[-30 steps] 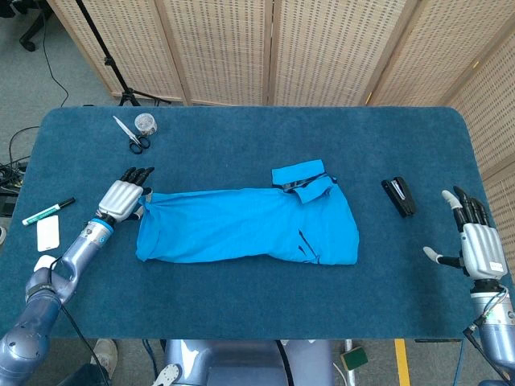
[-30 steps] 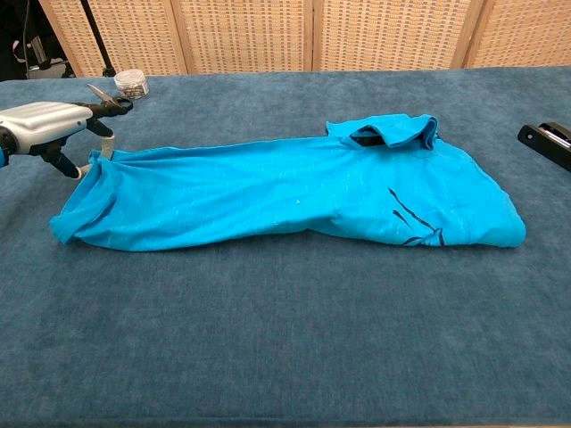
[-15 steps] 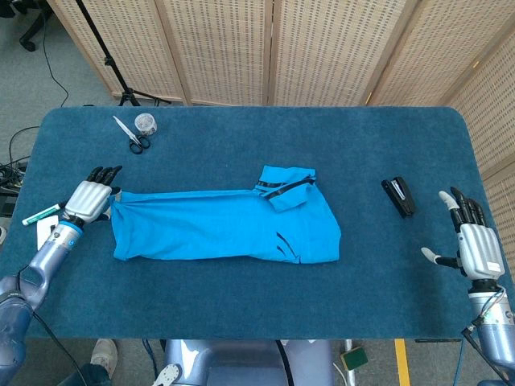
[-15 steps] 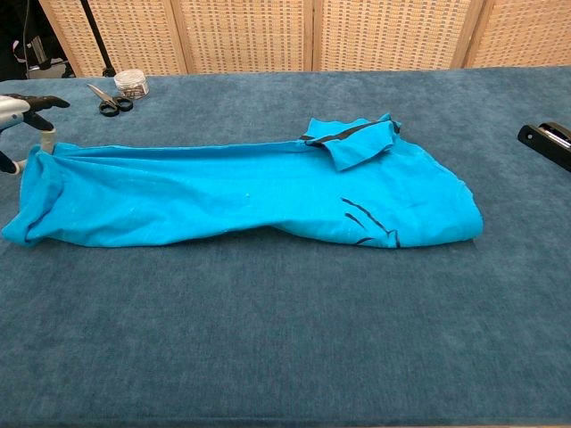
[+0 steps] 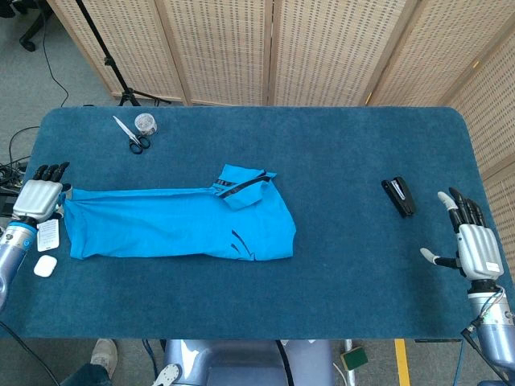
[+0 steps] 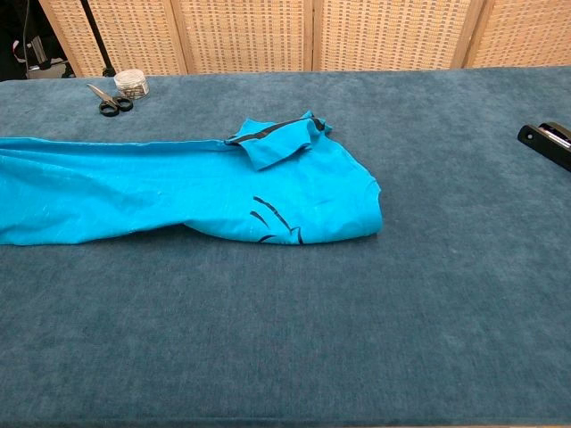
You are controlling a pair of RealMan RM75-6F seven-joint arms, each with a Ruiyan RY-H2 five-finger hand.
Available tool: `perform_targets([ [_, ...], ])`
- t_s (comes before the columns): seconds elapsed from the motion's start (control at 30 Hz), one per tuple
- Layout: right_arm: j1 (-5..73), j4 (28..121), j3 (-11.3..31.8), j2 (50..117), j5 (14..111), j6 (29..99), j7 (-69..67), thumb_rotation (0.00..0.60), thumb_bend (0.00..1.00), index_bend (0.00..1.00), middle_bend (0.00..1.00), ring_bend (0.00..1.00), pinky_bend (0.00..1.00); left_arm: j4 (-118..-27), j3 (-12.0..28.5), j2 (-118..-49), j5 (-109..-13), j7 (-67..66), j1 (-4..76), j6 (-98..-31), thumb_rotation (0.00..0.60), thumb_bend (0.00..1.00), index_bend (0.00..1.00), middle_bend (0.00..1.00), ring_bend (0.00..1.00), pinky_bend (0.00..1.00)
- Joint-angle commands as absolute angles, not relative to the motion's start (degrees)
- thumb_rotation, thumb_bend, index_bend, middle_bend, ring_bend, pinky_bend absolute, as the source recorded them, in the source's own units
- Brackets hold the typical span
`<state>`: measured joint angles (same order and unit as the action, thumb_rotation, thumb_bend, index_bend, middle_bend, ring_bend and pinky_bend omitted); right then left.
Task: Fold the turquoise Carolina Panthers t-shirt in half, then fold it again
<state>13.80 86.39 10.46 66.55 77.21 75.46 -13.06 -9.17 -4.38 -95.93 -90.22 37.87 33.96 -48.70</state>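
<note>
The turquoise t-shirt (image 5: 177, 225) lies folded lengthwise as a long band on the left half of the blue table (image 5: 338, 145). Its black-trimmed sleeve (image 5: 243, 186) is flipped up at the right end. My left hand (image 5: 39, 197) sits at the table's left edge and grips the band's left end. In the chest view the t-shirt (image 6: 178, 192) runs off the left border and that hand is out of sight. My right hand (image 5: 471, 245) hovers at the table's right edge, fingers spread, holding nothing.
A black stapler (image 5: 399, 197) lies right of centre and also shows as the stapler (image 6: 546, 141) in the chest view. Scissors (image 5: 133, 137) and a small round roll (image 5: 145, 122) sit at the back left. A white card (image 5: 48, 235) and a small white object (image 5: 43, 266) lie by my left hand.
My left hand has pulled steadily to the left, dragging the whole t-shirt with it across the table. The right hand has stayed where it was.
</note>
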Motion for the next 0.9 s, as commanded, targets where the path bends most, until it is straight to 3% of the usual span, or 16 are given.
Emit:
perform_targets([
  [0.03, 13.8, 86.4, 10.4, 66.6, 77.2, 75.4, -13.0, 0.6, 0.0, 0.0, 0.0, 0.0, 0.0, -8.5, -4.0, -95.4, -89.7, 37.5, 33.5, -47.3, 0.6, 0.49, 0.74, 0.0, 0.0, 0.0],
  [0.43, 13.9, 86.4, 10.5, 66.6, 77.1, 75.1, -12.9, 0.6, 0.0, 0.0, 0.0, 0.0, 0.0, -6.7, -2.3, -94.2, -87.7, 35.6, 32.8, -41.6, 0.6, 0.5, 0.74, 0.0, 0.0, 0.0],
  [0.9, 13.9, 86.4, 10.4, 66.5, 77.2, 74.9, -13.1, 0.6, 0.0, 0.0, 0.0, 0.0, 0.0, -7.8, -2.1, -94.7, -88.0, 35.6, 33.4, -43.0, 0.6, 0.51, 0.74, 0.0, 0.0, 0.0],
])
